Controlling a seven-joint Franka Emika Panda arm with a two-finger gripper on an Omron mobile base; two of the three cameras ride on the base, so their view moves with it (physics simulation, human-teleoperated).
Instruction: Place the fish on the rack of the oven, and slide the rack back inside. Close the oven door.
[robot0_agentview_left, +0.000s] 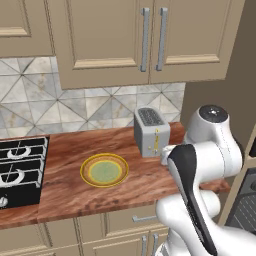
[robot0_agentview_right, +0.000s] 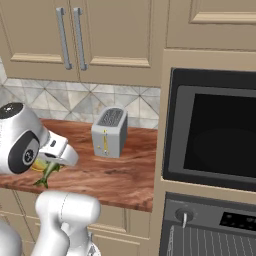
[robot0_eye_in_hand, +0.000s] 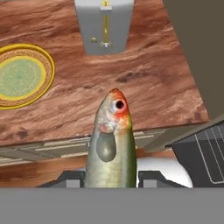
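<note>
The gripper (robot0_eye_in_hand: 110, 178) holds the fish (robot0_eye_in_hand: 111, 144) tight between its two fingers, head pointing away. The fish hangs in the air above the near edge of the wooden counter (robot0_eye_in_hand: 144, 83), touching nothing else. Far to the left sits the yellow-rimmed plate (robot0_eye_in_hand: 22, 75), with nothing on it. The silver toaster (robot0_eye_in_hand: 105, 24) stands farther back. To the right, past the counter's end, is the oven (robot0_agentview_right: 215, 132), and low down the rack (robot0_agentview_right: 210, 242) shows. There is open air between the fish and the rack.

fish (robot0_eye_in_hand: 111, 144) tail hidden between the jaws, rack (robot0_agentview_right: 210, 241) cut off — bottom edge
</note>
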